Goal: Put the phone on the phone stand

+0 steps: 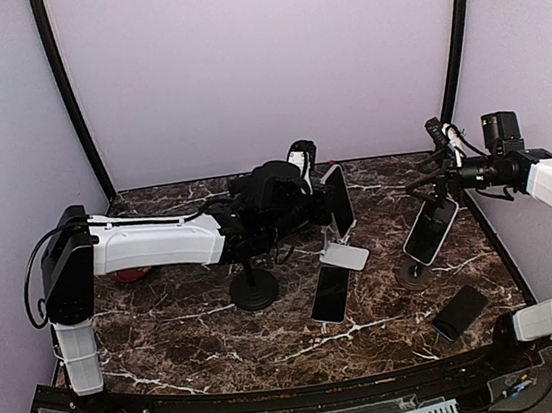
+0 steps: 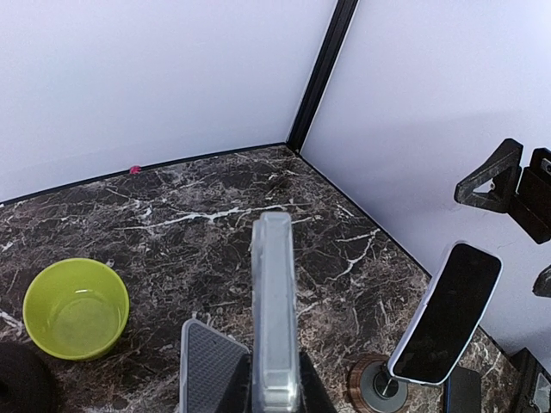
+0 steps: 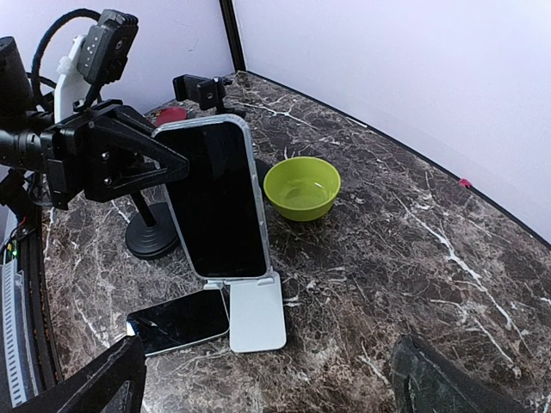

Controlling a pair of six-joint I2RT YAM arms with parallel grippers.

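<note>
A phone [image 1: 337, 200] in a clear case stands upright with its bottom edge on the lip of a white phone stand [image 1: 347, 256] at mid-table. My left gripper [image 1: 312, 202] is shut on the phone from its left side. In the left wrist view the phone [image 2: 275, 310] is seen edge-on between the fingers [image 2: 212, 366]. The right wrist view shows the dark screen [image 3: 217, 200], the white stand [image 3: 256, 315] and the left gripper [image 3: 176, 163]. My right gripper [image 1: 441, 158] hangs above the right side, open and empty, its fingers [image 3: 86, 387] wide apart.
A second phone [image 1: 430, 231] leans on a round-based stand [image 1: 412, 272] at the right. Two more phones lie flat, one [image 1: 331, 292] beside the white stand, one [image 1: 459, 312] at the front right. A black pole stand [image 1: 254, 290] and a green bowl [image 3: 301, 188] are near.
</note>
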